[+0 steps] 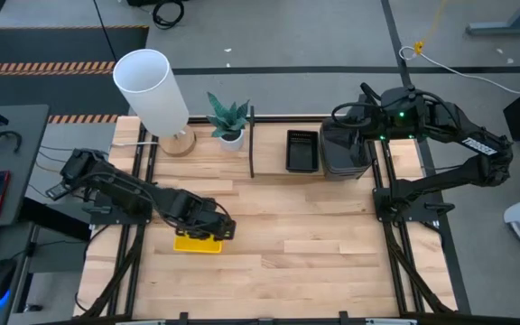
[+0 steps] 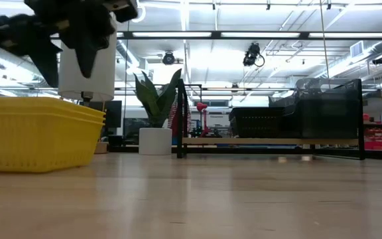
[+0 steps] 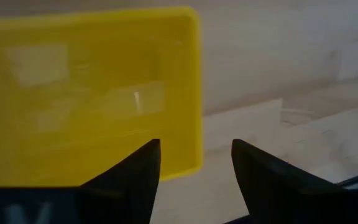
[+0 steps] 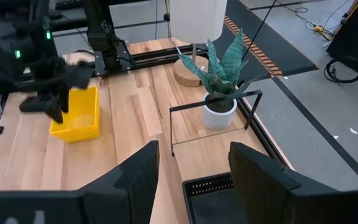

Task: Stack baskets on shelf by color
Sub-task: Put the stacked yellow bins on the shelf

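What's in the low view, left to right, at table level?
Yellow baskets with the left pincer above them → potted plant → black mesh basket on the shelf → dark grey baskets at the shelf's right end.

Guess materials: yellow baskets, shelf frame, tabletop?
Yellow baskets: likely plastic, smooth bright finish, fine ribbed walls in the low view. Shelf frame: thin black bars, probably painted metal. Tabletop: light wood planks, visible grain and seams.
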Robot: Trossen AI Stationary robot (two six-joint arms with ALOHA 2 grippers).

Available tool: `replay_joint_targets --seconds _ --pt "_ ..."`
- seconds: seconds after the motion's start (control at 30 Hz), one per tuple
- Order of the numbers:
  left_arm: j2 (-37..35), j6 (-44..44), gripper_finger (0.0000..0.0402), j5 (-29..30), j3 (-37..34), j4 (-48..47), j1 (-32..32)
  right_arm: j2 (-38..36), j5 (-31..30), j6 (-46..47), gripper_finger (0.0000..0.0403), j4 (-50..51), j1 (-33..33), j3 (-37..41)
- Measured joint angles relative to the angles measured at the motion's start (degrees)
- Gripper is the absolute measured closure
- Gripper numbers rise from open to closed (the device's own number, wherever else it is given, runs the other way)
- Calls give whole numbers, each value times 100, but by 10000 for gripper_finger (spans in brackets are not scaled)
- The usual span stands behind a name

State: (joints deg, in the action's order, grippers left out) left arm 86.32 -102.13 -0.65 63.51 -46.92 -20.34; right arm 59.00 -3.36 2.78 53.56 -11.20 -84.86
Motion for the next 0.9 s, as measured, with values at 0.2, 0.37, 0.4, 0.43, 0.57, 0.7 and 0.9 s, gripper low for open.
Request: replay_joint_targets --seconds 0.2,0.37,0.4,0.43,0.57,0.7,0.9 --pt "542 -34 190 -44 0 578 0 0 0 -43 204 -105 0 0" --pt "813 -28 189 -55 -2 474 -2 0 0 -104 204 -127 0 0" --pt "858 10 189 -28 -2 466 -2 0 0 -105 204 -127 0 0" --pt "913 74 189 -6 -2 507 -2 0 0 -105 204 -127 0 0" --pt "1181 429 196 -79 -4 654 28 0 0 -105 204 -129 0 0" --pt "1399 818 226 -418 -4 730 69 0 0 -105 204 -125 0 0" --pt "1479 1367 326 -763 -2 945 94 0 2 -105 204 -125 0 0"
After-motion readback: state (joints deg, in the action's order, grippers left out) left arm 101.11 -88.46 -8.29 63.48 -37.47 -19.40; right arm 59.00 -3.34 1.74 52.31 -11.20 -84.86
